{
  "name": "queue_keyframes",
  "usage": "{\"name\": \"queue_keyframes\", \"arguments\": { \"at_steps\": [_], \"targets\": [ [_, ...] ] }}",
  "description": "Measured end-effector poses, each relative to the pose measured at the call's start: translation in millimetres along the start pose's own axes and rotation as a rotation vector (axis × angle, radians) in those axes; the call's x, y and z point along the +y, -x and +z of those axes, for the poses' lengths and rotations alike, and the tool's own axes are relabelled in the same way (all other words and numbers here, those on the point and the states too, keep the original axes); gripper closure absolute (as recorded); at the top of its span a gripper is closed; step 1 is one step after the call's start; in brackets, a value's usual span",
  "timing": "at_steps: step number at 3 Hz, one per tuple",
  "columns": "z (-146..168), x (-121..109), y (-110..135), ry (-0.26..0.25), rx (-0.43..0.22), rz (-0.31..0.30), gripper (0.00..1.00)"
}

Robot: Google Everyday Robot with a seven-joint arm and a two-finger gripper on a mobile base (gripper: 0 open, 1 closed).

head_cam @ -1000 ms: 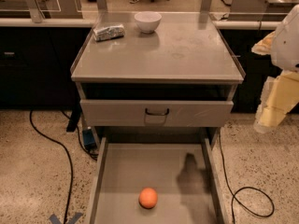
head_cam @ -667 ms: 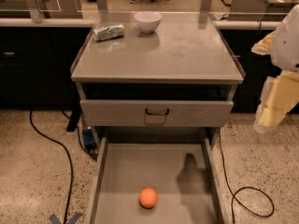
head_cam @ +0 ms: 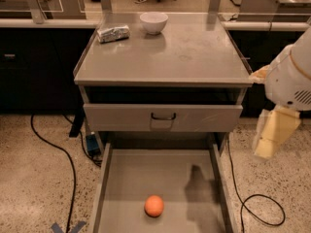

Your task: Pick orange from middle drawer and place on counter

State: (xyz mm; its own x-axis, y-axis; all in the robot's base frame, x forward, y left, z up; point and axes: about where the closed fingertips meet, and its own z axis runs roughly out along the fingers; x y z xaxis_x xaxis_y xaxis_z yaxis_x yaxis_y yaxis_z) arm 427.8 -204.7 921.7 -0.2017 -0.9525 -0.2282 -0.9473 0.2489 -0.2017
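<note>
Shows a grey cabinet from above and in front. On the counter (head_cam: 194, 57), at its 12 o'clock edge, a white bowl (head_cam: 153, 22); near it, toward 10 o'clock, a crumpled foil packet (head_cam: 113, 33). Below, a closed drawer front (head_cam: 121, 118) with a black handle. Pulled open at 6 o'clock, the middle drawer (head_cam: 126, 178), with the orange (head_cam: 154, 206) lying on its bare floor. At 3 o'clock, outside the cabinet, the gripper (head_cam: 270, 139), hanging over speckled floor (head_cam: 29, 178), well apart from the orange.
</note>
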Motion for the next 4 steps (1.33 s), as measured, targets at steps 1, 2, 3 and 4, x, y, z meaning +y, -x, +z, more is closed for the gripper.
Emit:
{"name": "queue_keyframes", "arguments": {
  "at_steps": [1, 2, 3, 4],
  "targets": [
    [40, 19, -9, 0.030, -0.002, 0.025, 0.00],
    [79, 41, -10, 0.079, 0.000, 0.019, 0.00],
    [79, 41, -10, 0.079, 0.000, 0.019, 0.00],
    [85, 45, -4, 0.081, -0.022, 0.014, 0.00]
  ]
}}
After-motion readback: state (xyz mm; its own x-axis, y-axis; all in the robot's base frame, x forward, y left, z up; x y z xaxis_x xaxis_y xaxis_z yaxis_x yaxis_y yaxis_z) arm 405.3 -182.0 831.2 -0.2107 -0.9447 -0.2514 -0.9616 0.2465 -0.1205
